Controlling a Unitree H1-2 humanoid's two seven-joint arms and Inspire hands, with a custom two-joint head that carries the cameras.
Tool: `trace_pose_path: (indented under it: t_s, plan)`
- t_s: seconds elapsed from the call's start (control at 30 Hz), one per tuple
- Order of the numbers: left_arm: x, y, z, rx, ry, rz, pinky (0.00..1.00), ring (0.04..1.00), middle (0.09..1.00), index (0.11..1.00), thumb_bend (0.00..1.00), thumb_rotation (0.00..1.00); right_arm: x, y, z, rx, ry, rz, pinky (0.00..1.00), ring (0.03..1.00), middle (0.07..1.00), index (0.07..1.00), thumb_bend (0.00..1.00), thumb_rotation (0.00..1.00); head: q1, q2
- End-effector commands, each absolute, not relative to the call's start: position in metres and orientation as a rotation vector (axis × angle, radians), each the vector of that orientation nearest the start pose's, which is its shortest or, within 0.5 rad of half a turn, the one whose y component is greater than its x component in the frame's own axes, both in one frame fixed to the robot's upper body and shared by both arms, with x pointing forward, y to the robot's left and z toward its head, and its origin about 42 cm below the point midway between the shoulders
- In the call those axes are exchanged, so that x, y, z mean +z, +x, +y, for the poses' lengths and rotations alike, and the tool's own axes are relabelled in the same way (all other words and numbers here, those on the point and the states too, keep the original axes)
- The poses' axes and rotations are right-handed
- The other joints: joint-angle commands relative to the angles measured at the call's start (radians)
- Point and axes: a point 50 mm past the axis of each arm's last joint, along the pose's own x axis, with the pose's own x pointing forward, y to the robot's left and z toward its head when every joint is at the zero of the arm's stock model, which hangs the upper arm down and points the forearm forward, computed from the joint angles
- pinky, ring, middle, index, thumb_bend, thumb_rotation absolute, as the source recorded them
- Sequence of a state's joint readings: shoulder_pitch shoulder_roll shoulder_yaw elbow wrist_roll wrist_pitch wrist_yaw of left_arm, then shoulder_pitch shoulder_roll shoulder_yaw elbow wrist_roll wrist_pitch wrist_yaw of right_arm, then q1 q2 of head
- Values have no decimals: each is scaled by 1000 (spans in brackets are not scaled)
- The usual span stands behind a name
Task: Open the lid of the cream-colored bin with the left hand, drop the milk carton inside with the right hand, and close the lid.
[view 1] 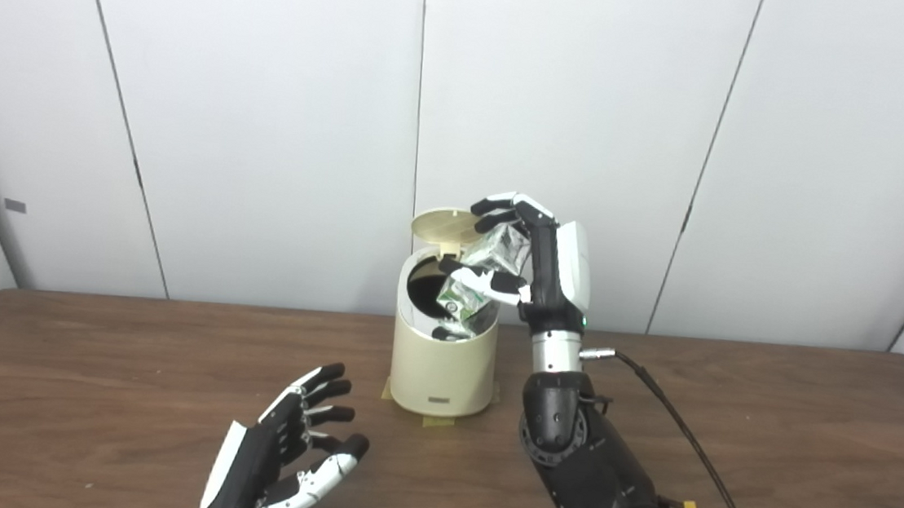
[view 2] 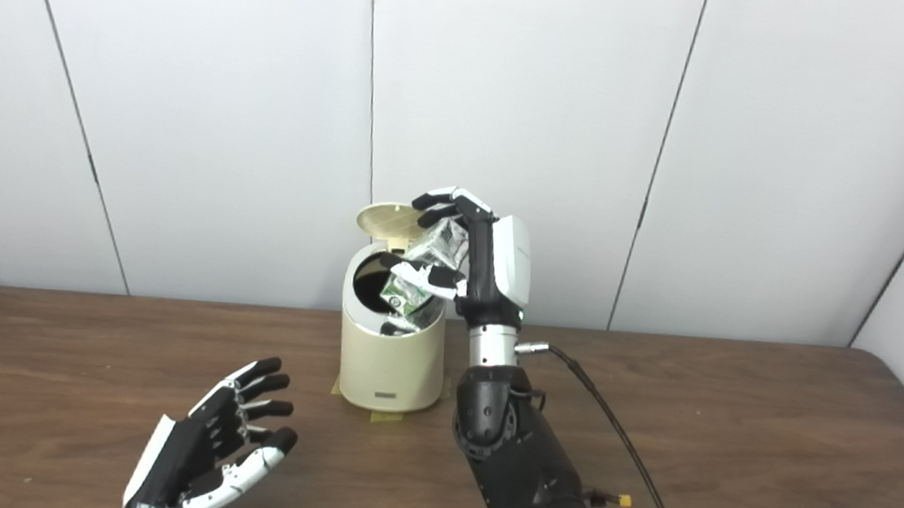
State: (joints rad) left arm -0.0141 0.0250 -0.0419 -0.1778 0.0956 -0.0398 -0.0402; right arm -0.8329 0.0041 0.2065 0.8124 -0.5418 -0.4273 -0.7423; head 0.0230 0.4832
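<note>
The cream-colored bin (view 1: 442, 372) stands at the middle of the brown table, taped down at its base. Its round lid (view 1: 445, 225) is tipped up and open at the back, showing the dark inside. My right hand (view 1: 519, 252) is shut on the green and white milk carton (view 1: 481, 277) and holds it tilted over the bin's opening, its lower end at the rim. My left hand (view 1: 283, 456) is open and empty, palm facing right, low over the table in front and to the left of the bin. It does not touch the bin or the lid.
A black cable (view 1: 682, 434) runs from my right wrist across the table toward the front right. White wall panels stand close behind the bin. The table (view 1: 771, 446) stretches wide to both sides.
</note>
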Motion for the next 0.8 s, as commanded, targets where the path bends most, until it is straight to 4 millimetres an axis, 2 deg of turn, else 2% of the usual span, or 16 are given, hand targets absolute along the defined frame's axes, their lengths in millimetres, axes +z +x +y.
trace_pose_path:
  t_s: [0.0, 0.23, 0.77]
  plan:
    - [166, 287, 199, -85, 123, -299, 575, 738, 819, 853, 609, 251, 271, 500, -98, -227, -425, -846, 328, 389, 493, 541, 512, 0, 1, 1]
    - [166, 285, 196, -84, 124, -293, 572, 735, 818, 851, 617, 267, 267, 502, -95, -244, -432, -842, 333, 404, 499, 543, 499, 0, 12, 1]
    - [166, 283, 192, -91, 117, -296, 583, 738, 820, 855, 617, 275, 273, 512, -88, -239, -443, -814, 352, 401, 499, 553, 494, 0, 31, 7]
